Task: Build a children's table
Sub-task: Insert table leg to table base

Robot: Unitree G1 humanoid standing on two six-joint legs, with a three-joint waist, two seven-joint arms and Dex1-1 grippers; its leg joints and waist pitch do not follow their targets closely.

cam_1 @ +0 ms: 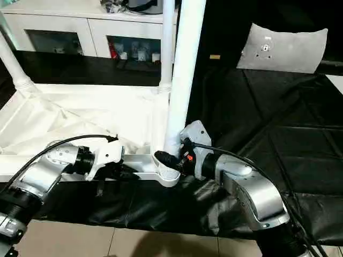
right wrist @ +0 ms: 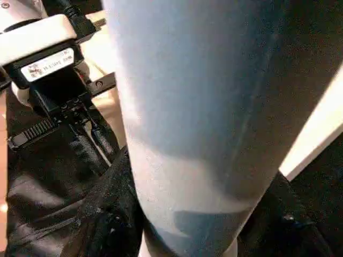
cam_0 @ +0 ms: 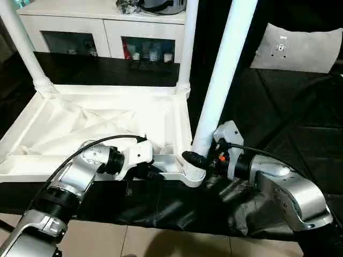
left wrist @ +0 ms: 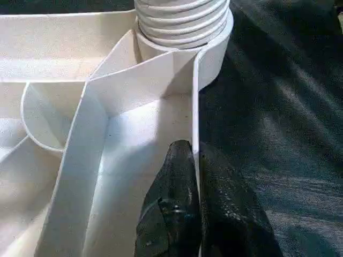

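- Here, the children's table (cam_0: 107,115) lies upside down on a bench draped in black cloth (cam_0: 278,112), its all-white ribbed underside facing up, toward 10 o'clock in the head view.
- Two tapered legs (cam_0: 186,48) stand in the far corner sockets; a third leg (cam_0: 222,75) rises at the near corner socket (cam_0: 192,174).
- The left tool (left wrist: 195,209) is pinched tight on the tabletop's thin near rim.
- The right tool (cam_0: 206,158), at 5 o'clock, clasps the third leg's base, fingers (right wrist: 107,214) either side.
- A white cabinet (cam_0: 102,24) stands at 12 o'clock.
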